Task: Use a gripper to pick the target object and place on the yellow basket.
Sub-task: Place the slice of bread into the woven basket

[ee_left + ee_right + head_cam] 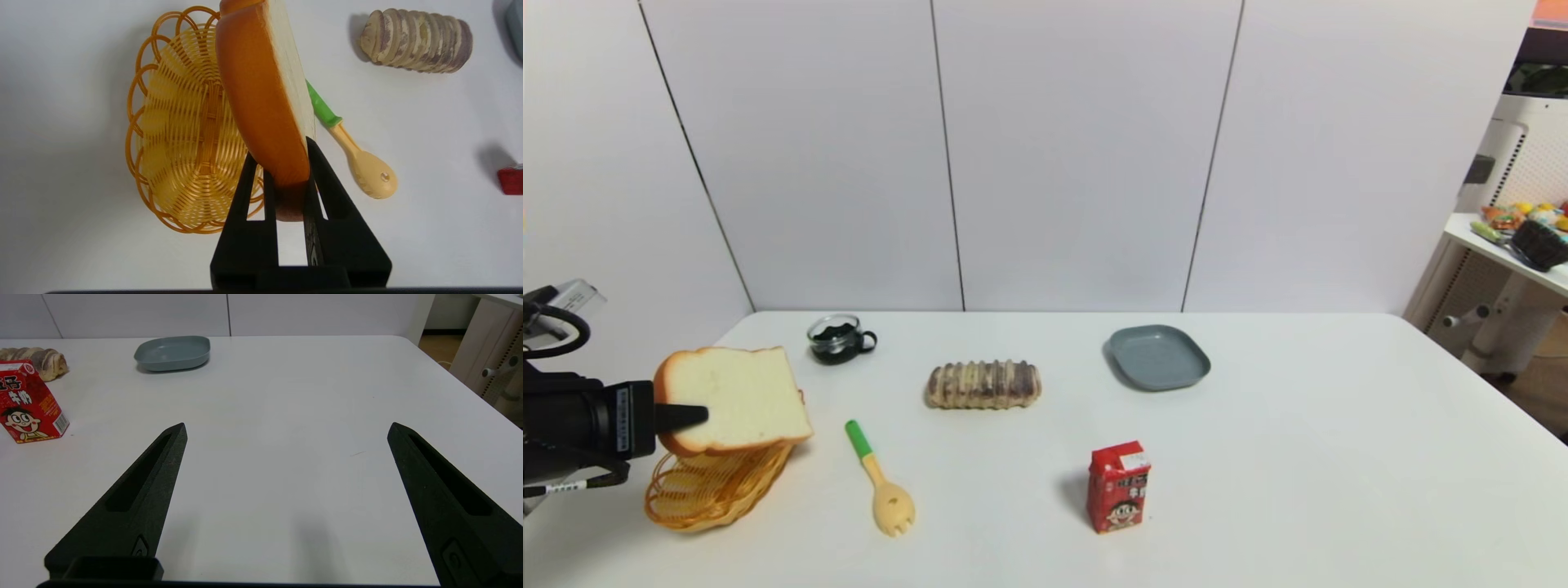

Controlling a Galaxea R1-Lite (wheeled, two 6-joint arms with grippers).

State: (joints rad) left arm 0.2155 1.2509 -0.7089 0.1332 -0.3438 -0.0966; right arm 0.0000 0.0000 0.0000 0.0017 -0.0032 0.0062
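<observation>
At the table's near left corner, the left gripper (690,417) held the bread slice (737,398) clamped between its two black fingers, gripping it by the crust at one edge. The slice hung in the air above the yellow basket (707,490), tilted, its white face turned toward the camera in the head view. From the left wrist view the bread slice (261,102) showed its orange-brown crust edge-on, pinched between the fingers (245,192), with the yellow basket (179,134) lying on the table below it and partly behind it; whether the slice touched the rim could not be told.

Just beside the basket lay a spoon (880,478) with a green handle. Farther back stood a glass cup (837,338), and a striped bread roll (984,385) lay near the middle of the white table (1339,457). A grey-blue plate (1159,357) sat beyond it, and a red milk carton (1118,487) stood nearer the front.

The right gripper (286,433) hovered over bare table with its fingers spread wide, holding nothing, well apart from the carton.
</observation>
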